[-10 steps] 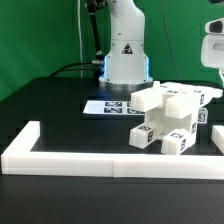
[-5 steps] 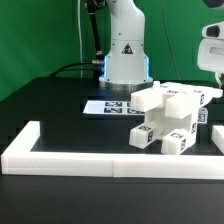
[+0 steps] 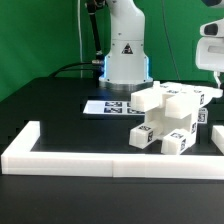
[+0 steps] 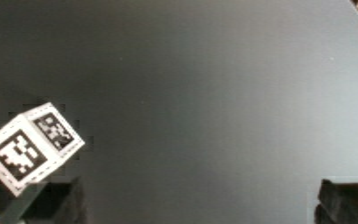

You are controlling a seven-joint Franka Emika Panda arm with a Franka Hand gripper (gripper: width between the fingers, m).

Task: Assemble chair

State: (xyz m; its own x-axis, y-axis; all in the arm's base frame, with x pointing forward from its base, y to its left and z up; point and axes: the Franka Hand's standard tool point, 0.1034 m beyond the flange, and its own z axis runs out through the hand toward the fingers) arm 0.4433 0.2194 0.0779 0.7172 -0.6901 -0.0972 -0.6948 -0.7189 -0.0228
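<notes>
The chair (image 3: 168,122) looked partly joined, pieces apparently left to fit; the gripper (image 4: 197,202) hung empty, jaws wide apart

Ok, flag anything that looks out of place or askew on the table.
Nothing looks damaged or spilled. The chair pieces sit bunched at differing angles near the border rail, at the exterior view's right; the marker board lies flat beyond them.

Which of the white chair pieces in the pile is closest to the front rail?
The small tagged block at the pile's front, toward the exterior view's right; the other pieces lie behind or above it, farther from the white rail.
</notes>
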